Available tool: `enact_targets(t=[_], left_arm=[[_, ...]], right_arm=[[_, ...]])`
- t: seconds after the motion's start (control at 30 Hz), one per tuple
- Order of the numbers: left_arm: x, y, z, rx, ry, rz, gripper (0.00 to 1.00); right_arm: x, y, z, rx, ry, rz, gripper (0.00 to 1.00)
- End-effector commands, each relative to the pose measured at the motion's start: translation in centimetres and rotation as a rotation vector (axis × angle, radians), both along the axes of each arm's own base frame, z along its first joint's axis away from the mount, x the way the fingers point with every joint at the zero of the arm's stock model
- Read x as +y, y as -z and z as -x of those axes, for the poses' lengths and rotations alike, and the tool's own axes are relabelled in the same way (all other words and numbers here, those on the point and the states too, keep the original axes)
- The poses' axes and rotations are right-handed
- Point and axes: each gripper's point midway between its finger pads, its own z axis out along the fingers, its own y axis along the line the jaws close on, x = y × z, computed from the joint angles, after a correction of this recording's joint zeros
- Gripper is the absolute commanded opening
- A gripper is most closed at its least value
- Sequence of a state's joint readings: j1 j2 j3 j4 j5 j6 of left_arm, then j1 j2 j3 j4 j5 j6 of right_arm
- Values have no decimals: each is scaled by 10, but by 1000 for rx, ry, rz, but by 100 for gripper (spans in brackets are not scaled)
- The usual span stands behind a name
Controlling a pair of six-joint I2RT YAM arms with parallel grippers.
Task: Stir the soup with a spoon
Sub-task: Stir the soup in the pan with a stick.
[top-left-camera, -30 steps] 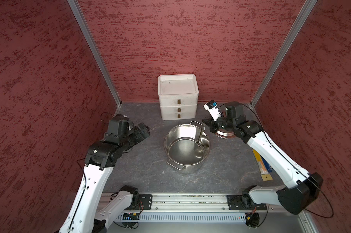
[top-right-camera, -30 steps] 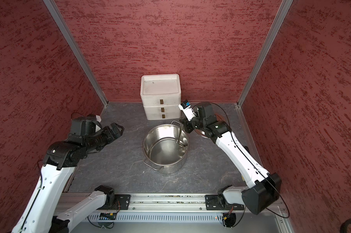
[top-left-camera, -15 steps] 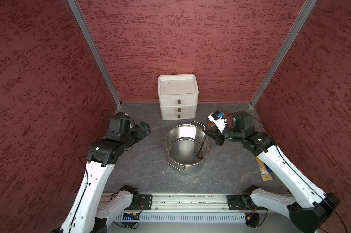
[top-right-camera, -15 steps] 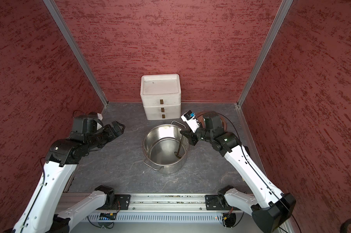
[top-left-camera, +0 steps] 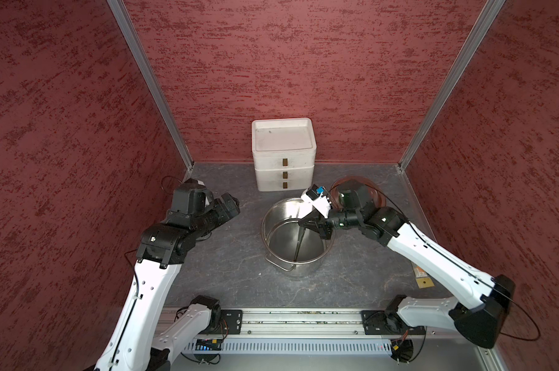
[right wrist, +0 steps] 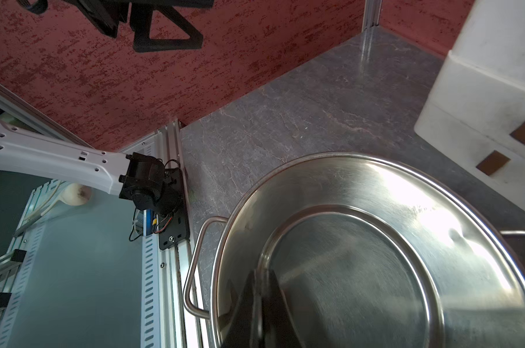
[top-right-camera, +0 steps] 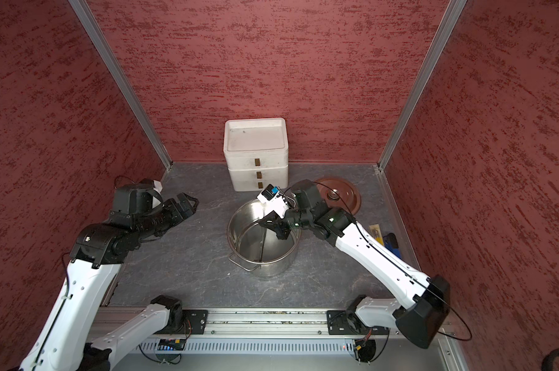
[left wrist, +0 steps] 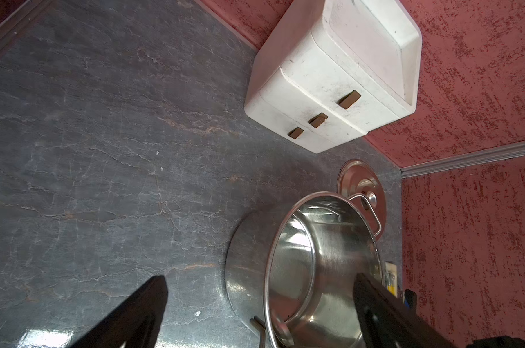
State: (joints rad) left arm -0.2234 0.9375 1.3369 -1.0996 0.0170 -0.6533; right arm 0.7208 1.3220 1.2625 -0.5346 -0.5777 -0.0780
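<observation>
With the right fingers [top-left-camera: 307, 224] clamped on the spoon [top-left-camera: 299, 244], its tip has swept from 3 o'clock to 6 o'clock inside the pot [top-left-camera: 307, 270], so stirring is judged under way; the left fingers [left wrist: 134, 313] stand apart, empty.

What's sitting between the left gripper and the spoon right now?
Bare grey tabletop, then the steel pot's near wall; the spoon stands inside the pot. Nothing else lies between it and the left gripper, as both top views show.
</observation>
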Motion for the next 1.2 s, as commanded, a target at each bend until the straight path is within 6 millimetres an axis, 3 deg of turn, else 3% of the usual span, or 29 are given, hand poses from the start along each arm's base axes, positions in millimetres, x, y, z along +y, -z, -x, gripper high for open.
enact_targets(t=[0.0,0.3,0.5,0.67,0.87,1.0,1.17], left_arm=[[4,-7,0,-29,-11,-10,100],[6,-13,4,-41,-19,-7,100],[11,-14,11,-43,-36,-15,100],[12,-15,12,-43,-36,-20,100],[11,-15,9,-40,-30,-27,100],[9,-12,6,-32,-21,-22,100],[6,-12,2,-31,-9,-20,100]], right_arm=[[22,-33,-21,-81,9,-64,0],[65,-33,-79,-105,34,-12,0],[61,-19,-116,-145,111,84,0],[35,-16,-141,-145,203,122,0],[-22,-13,-157,-137,345,172,0],[-56,-12,-151,-126,416,201,0],[-93,-8,-130,-108,468,254,0]])
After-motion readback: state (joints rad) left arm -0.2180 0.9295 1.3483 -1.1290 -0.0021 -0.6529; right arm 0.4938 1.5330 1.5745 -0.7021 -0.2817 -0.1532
